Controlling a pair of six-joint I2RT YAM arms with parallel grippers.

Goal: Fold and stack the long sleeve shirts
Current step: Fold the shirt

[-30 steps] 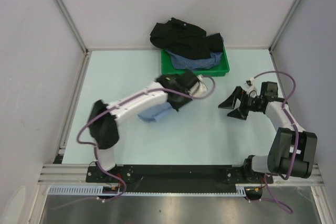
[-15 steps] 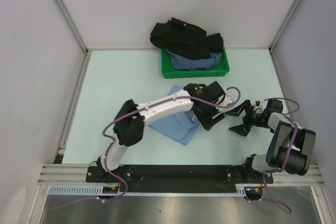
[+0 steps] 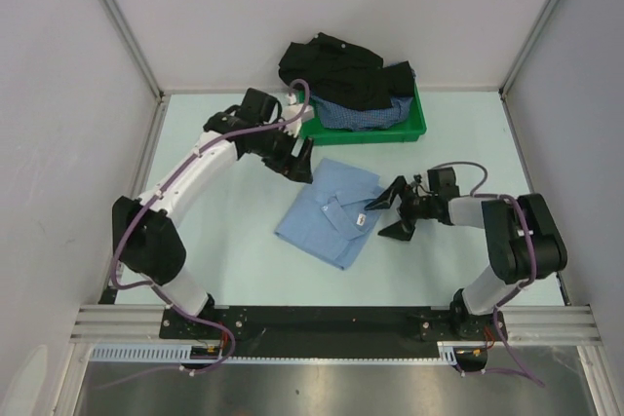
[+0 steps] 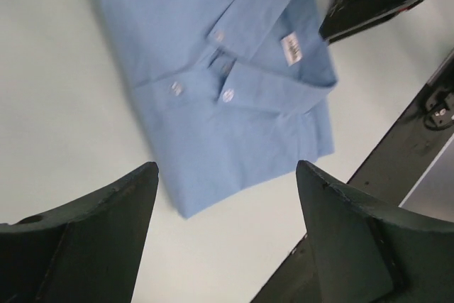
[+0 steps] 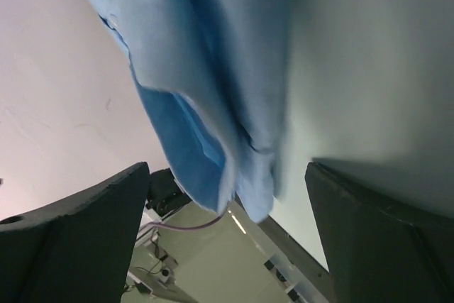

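A light blue long sleeve shirt [image 3: 330,213] lies folded on the table, collar up; the left wrist view shows its buttons and label [image 4: 227,83]. My left gripper [image 3: 297,165] hangs open above the table just beyond the shirt's far left corner, nothing between its fingers [image 4: 227,169]. My right gripper [image 3: 382,217] is open and low at the shirt's right edge, whose folded layers [image 5: 213,83] show right in front of its jaws [image 5: 227,169]. A black shirt [image 3: 336,67] and a dark-blue checked shirt [image 3: 359,115] are heaped in the tray.
The green plastic tray [image 3: 317,130] stands at the back centre against the wall, close behind my left gripper. White walls with metal rails enclose the table on three sides. A black rail with the arm bases [image 3: 322,321] runs along the near edge.
My left gripper opened, let go of the blue shirt and swung back left toward the tray. The shirt now lies flat and folded. My right gripper moved left to the shirt's edge.
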